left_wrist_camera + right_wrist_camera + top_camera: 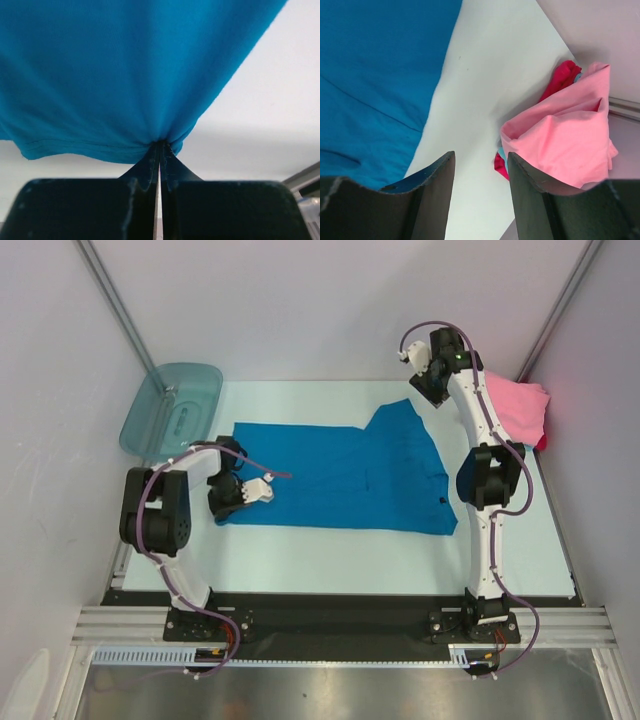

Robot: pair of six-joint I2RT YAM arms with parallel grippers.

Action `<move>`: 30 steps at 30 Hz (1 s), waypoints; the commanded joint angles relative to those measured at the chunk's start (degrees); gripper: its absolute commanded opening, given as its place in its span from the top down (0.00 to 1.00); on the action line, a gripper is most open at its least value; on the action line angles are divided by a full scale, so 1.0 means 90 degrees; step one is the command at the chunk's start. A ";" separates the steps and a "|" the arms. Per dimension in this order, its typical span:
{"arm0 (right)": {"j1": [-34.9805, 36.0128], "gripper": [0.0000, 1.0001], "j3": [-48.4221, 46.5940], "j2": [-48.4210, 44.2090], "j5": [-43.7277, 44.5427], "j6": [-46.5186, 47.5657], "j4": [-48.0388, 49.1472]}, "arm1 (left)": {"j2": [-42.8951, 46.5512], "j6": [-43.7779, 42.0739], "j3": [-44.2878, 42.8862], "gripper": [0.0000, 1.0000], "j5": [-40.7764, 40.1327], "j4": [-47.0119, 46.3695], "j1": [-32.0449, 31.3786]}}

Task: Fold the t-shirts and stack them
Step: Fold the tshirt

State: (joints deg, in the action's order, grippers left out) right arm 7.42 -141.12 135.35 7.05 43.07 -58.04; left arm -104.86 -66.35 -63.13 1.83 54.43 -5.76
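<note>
Blue t-shirt [340, 475] lies spread flat across the table [330, 560]. Its near-left hem is pinched in the left claw [160, 146], whose jaws are pressed together on a small gather of cloth, and the rest of the shirt fans out ahead of that claw.

The right claw [481, 165] hovers over the shirt's opposite end, jaws parted partway with nothing between them. Blue cloth lies to its left and bare table beneath it. To its right sits a heap with a pink t-shirt [570, 140] on top and a red t-shirt [562, 75] peeping out, close against the wall [600, 30].

The cloth looks light and limp, so it will probably sag and wrinkle from a single pinch. It is likely best held at hems or corners, one claw at each end.

The widest strip of bare table runs behind the left claw, along the shirt's near hem. A teal tub [172, 408] crowds the far-left corner, and the heap and wall hem in the right claw.
</note>
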 commanded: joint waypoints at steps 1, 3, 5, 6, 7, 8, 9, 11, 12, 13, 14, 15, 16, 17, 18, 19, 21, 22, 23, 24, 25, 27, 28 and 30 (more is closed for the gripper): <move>-0.0043 0.48 -0.0297 0.0010 -0.0070 -0.0108 0.0072 | -0.0986 0.0038 0.0532 1.00 -0.0919 0.1030 0.0581; -0.0063 0.45 -0.0258 0.0020 -0.0070 -0.0147 0.0082 | -0.0714 0.0096 -0.0265 0.95 -0.0450 0.1275 0.0620; -0.0082 0.39 -0.0238 0.0010 -0.0138 -0.0195 0.0082 | -0.0518 0.0262 -0.0912 0.14 0.0183 0.1500 0.0620; -0.0092 0.37 -0.0228 0.0010 -0.0148 -0.0215 0.0091 | -0.0411 0.0330 -0.1253 0.11 0.0323 0.1578 0.0620; -0.0082 0.35 -0.0228 0.0020 -0.0168 -0.0254 0.0101 | -0.0390 0.0457 -0.1933 0.01 0.0431 0.1733 0.0620; -0.0102 0.33 -0.0228 0.0029 -0.0187 -0.0274 0.0111 | -0.0400 0.0525 -0.2279 0.00 0.0645 0.1812 0.0620; -0.0102 0.33 -0.0219 0.0068 -0.0197 -0.0293 0.0111 | -0.0429 0.0603 -0.2939 0.00 0.0705 0.1832 0.0620; -0.0121 0.32 -0.0219 0.0108 -0.0275 -0.0361 0.0121 | -0.0439 0.0780 -0.3539 0.00 0.1016 0.1881 0.0620; -0.0179 0.29 -0.0199 0.0108 -0.0333 -0.0410 0.0140 | -0.0458 0.0838 -0.4073 0.00 0.1182 0.1862 0.0620; -0.0219 0.29 -0.0189 0.0156 -0.0392 -0.0536 0.0160 | -0.0468 0.1013 -0.4350 0.00 0.1319 0.1823 0.0620; -0.0248 0.31 -0.0189 0.0186 -0.0509 -0.0634 0.0170 | -0.0488 0.1111 -0.4575 0.00 0.1620 0.1784 0.0620; -0.0335 0.42 -0.0180 0.0234 -0.0626 -0.0741 0.0170 | -0.0507 0.1238 -0.4886 0.00 0.1730 0.1465 0.0620; -0.0356 0.48 -0.0179 0.0331 -0.0878 -0.0946 0.0131 | -0.0556 0.1587 -0.4967 0.00 0.1808 0.1229 0.0620; -0.0375 0.51 -0.0189 0.0410 -0.0929 -0.1044 0.0131 | -0.0595 0.1774 -0.5006 0.00 0.1848 0.0956 0.0620; -0.0385 0.51 -0.0218 0.0468 -0.0968 -0.1142 0.0131 | -0.0634 0.1979 -0.5026 0.00 0.1809 0.0403 0.0620; -0.0404 0.50 -0.0286 0.0546 -0.1017 -0.1278 0.0160 | -0.0808 0.2358 -0.5065 0.00 0.1838 0.0204 0.0620; -0.0434 0.44 -0.0384 0.0741 -0.1105 -0.1882 0.0334 | -0.1169 0.2867 -0.5172 0.00 0.1712 -0.0264 0.0620; -0.0444 0.42 -0.0452 0.0781 -0.1105 -0.1982 0.0374 | -0.1297 0.2957 -0.5260 0.00 0.1711 -0.0286 0.0611; -0.0444 0.41 -0.0501 0.0830 -0.1086 -0.2070 0.0413 | -0.1443 0.3180 -0.5415 0.00 0.1615 -0.0403 0.0591; -0.0444 0.41 -0.0531 0.0850 -0.1086 -0.2100 0.0453 | -0.1541 0.3231 -0.5504 0.00 0.1517 -0.0413 0.0523; -0.0444 0.41 -0.0521 0.0850 -0.1115 -0.2100 0.0434 | -0.1629 0.3241 -0.5543 0.00 0.1535 -0.0404 0.0484; -0.0444 0.41 -0.0434 0.0724 -0.1319 -0.1954 0.0172 | -0.1572 0.3231 -0.5495 0.00 0.1516 -0.0472 0.0348; -0.0434 0.41 -0.0356 0.0636 -0.1562 -0.1895 0.0044 | -0.1533 0.3202 -0.5485 0.00 0.1516 -0.0482 0.0308; -0.0424 0.45 -0.0073 0.0353 -0.1924 -0.1556 -0.0539 | -0.1426 0.3163 -0.5417 0.00 0.1477 -0.0521 0.0220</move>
State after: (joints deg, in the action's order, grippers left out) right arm 3.22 -142.26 143.63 -4.49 27.68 -57.69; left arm -120.86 -40.10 -110.37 14.52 52.36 -1.78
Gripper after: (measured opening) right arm 0.562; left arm 0.996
